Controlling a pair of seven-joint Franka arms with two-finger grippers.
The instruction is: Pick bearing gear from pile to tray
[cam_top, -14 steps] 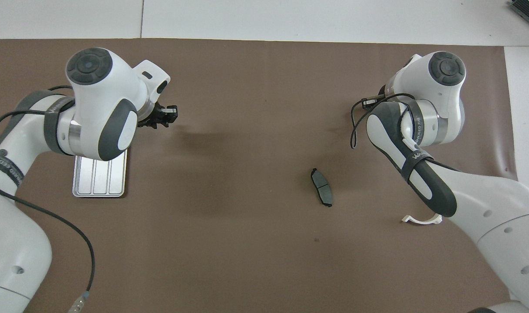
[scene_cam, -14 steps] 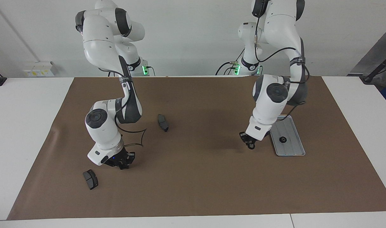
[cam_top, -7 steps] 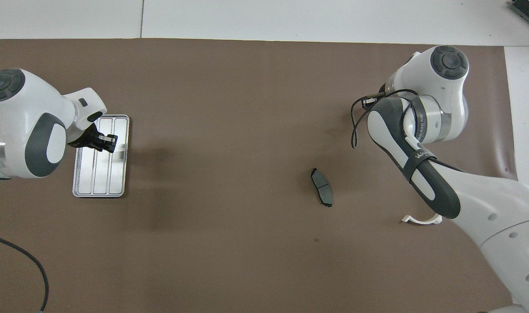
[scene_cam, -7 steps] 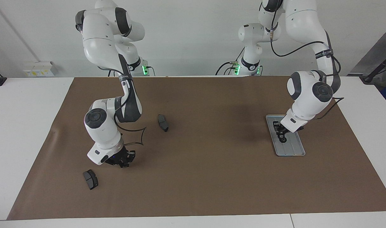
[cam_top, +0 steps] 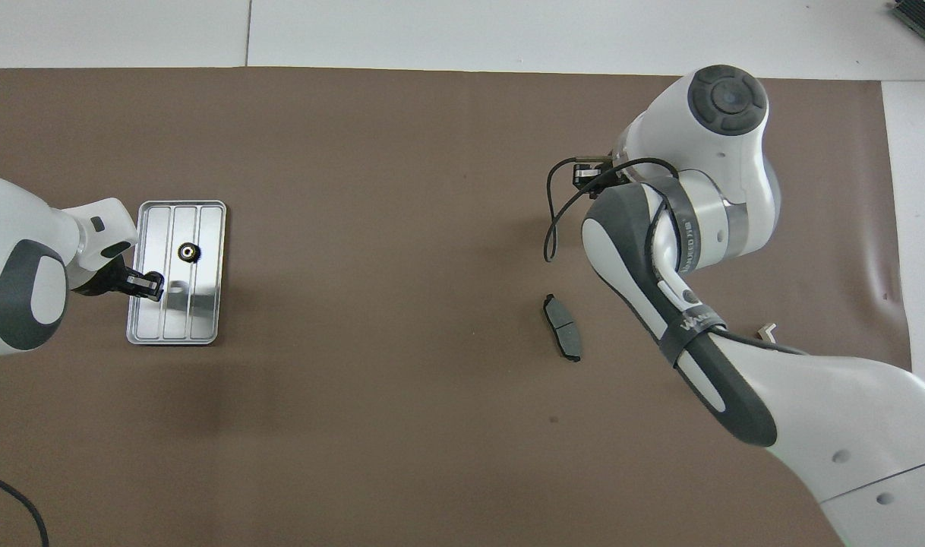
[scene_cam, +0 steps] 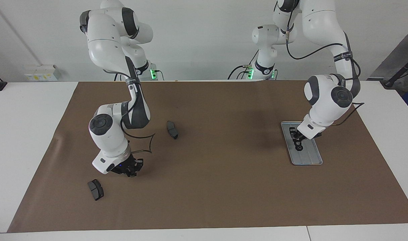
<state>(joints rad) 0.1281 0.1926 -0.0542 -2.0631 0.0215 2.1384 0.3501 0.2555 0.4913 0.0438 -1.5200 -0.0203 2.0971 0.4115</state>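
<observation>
The left gripper [scene_cam: 298, 146], shut, has swung over the grooved silver metal tray [cam_top: 204, 228]; one black ring [cam_top: 185, 251] is lying there. The right gripper [scene_cam: 130, 172], shut, is hovering near dark grey pads [scene_cam: 95, 189].

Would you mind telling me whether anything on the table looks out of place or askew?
Nothing stands out. One black ring lies flat in the tray, which sits square on the mat. Two dark pads lie loose on the mat, undamaged.

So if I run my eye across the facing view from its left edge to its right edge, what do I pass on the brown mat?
dark grey pad farthest from the robots → right gripper → second dark grey pad → tray
</observation>
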